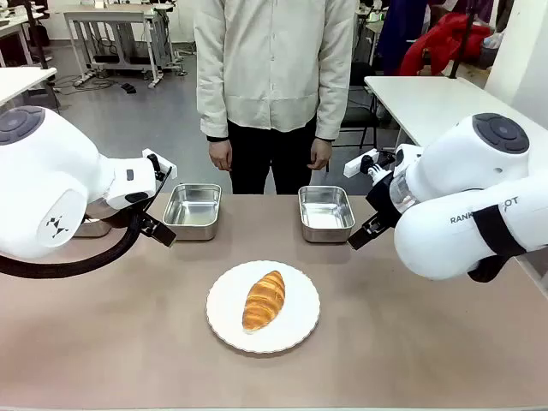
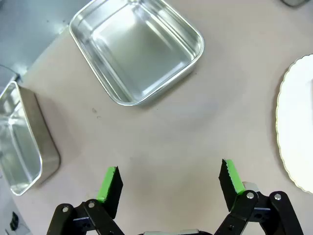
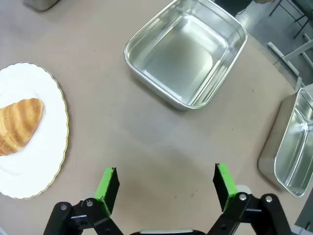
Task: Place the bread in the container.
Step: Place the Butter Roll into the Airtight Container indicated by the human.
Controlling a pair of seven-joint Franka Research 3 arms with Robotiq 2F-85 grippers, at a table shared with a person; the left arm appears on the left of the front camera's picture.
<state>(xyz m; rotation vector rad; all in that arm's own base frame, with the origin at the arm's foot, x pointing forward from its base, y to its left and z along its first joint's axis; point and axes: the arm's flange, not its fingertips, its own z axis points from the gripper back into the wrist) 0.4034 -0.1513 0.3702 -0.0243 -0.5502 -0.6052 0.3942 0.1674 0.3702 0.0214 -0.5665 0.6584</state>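
The bread (image 1: 264, 300) is lying slantwise on a white scalloped plate (image 1: 224, 318) in the lower middle of the front frame. The plate is resting on a bare tan tabletop (image 1: 428, 351) that is showing only faint scuffs. The left container (image 1: 192, 211), shiny steel and empty, is sitting left of centre toward the table's far edge. The right container (image 1: 325, 212) is sitting right of centre, and both are well apart from the plate. What is probably a third pan (image 1: 92, 229) is peeking out behind the left arm, mostly hidden. The left gripper (image 2: 169, 180) is hovering above the table with its green-padded fingers spread wide and nothing between them. The right gripper (image 3: 166, 186) is hanging likewise, fingers wide apart and empty. A person (image 1: 274, 68) in a cream shirt is standing at the far side, hands hanging down. Behind them a grey floor (image 1: 145, 120) is stretching back, with a white table (image 1: 437, 103) at the right and a red garment (image 1: 445, 38) in the upper right.
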